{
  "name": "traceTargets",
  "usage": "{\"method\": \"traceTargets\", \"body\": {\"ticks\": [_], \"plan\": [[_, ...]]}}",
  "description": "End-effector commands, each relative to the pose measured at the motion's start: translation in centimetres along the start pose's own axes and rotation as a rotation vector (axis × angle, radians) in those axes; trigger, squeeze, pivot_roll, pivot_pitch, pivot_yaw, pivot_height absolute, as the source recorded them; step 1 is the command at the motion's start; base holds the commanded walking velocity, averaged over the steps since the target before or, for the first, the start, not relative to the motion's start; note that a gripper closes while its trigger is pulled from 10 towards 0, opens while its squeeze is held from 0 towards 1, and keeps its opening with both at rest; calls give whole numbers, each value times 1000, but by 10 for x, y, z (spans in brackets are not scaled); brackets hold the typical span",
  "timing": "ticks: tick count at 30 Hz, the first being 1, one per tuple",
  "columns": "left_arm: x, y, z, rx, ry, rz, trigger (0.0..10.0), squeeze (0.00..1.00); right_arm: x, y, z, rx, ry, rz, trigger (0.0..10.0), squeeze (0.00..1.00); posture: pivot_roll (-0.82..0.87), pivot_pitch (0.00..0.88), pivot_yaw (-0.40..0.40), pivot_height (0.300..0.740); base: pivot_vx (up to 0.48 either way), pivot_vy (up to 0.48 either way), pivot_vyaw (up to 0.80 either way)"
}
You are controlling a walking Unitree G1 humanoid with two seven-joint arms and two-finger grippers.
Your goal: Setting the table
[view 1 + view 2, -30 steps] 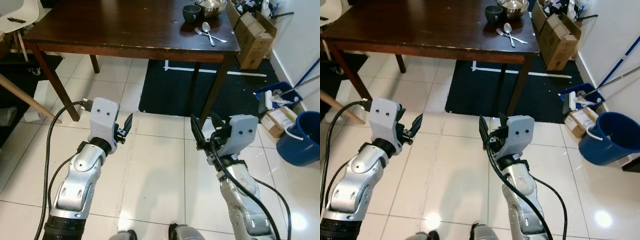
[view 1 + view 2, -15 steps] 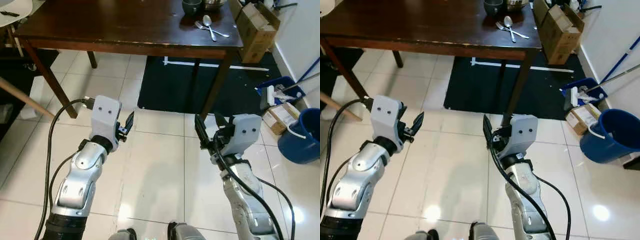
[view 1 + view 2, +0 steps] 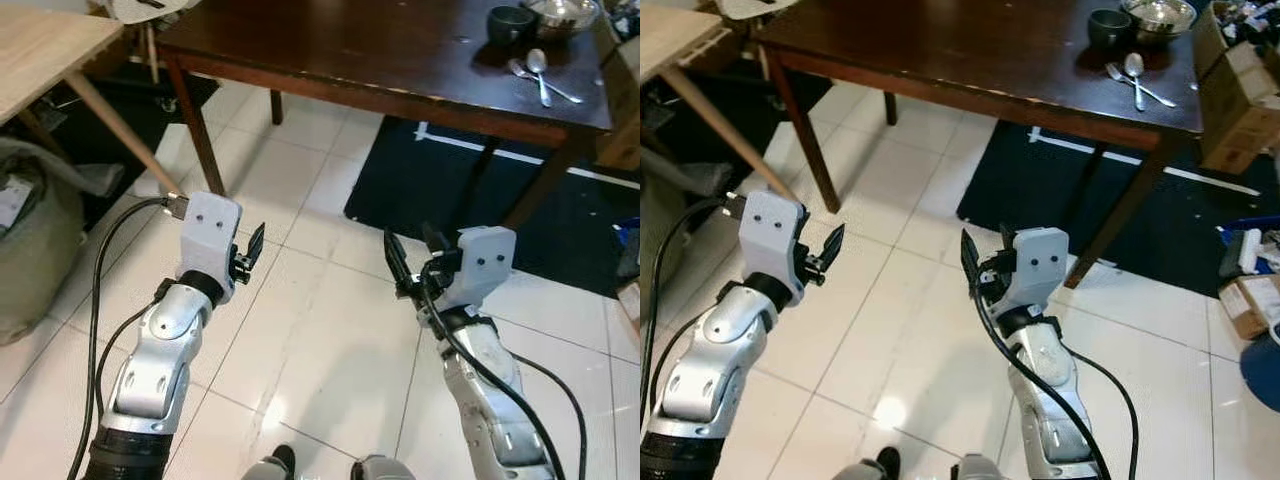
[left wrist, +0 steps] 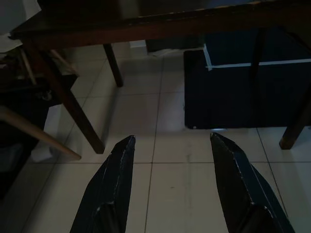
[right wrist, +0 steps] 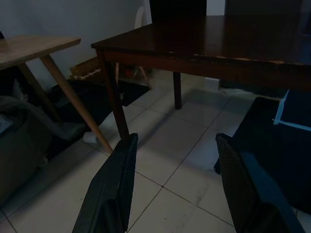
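Note:
A dark wooden table [image 3: 380, 50] stands ahead across the white tiled floor. At its far right end sit a dark cup [image 3: 511, 22], a metal bowl [image 3: 562, 12] and a spoon with a fork [image 3: 540, 78]. My left gripper [image 3: 255, 243] is held up over the tiles, short of the table, open and holding nothing; the left wrist view shows its fingers [image 4: 116, 179] spread with floor between them. My right gripper [image 3: 410, 252] hangs level with it, also open and holding nothing, its fingers [image 5: 114, 184] pointing at the table's near leg.
A light wooden table [image 3: 45, 50] with slanted legs and a grey-green bag [image 3: 35, 250] stand at the left. A dark rug [image 3: 470, 195] lies under the dark table. A cardboard box [image 3: 1240, 90] stands at the right, beyond the table's end.
The whole picture has swung to the right, so the camera has turned: the light table and bag came into view, the bucket slid out. Both arms keep their pose, grippers still open.

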State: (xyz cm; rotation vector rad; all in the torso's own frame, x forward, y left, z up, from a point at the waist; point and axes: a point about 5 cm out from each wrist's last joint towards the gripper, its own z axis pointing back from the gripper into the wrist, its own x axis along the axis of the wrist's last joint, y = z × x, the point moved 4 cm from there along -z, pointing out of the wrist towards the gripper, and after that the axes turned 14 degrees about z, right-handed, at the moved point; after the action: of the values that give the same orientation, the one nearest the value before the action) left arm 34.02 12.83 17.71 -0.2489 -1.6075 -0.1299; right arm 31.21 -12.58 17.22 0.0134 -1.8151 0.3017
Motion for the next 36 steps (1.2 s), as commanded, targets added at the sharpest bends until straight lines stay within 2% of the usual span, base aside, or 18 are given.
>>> {"method": "traceTargets", "body": {"ticks": [1,36], "plan": [[-8,2,2,6,25,-3,10000,0,-6,0,3,-1,19,-3,10000,0,-151,74,58,740,0,0,775],[-8,6,1,31,34,-25,10000,0,-8,-1,3,-8,25,0,10000,0,-148,85,63,740,0,0,769]]}}
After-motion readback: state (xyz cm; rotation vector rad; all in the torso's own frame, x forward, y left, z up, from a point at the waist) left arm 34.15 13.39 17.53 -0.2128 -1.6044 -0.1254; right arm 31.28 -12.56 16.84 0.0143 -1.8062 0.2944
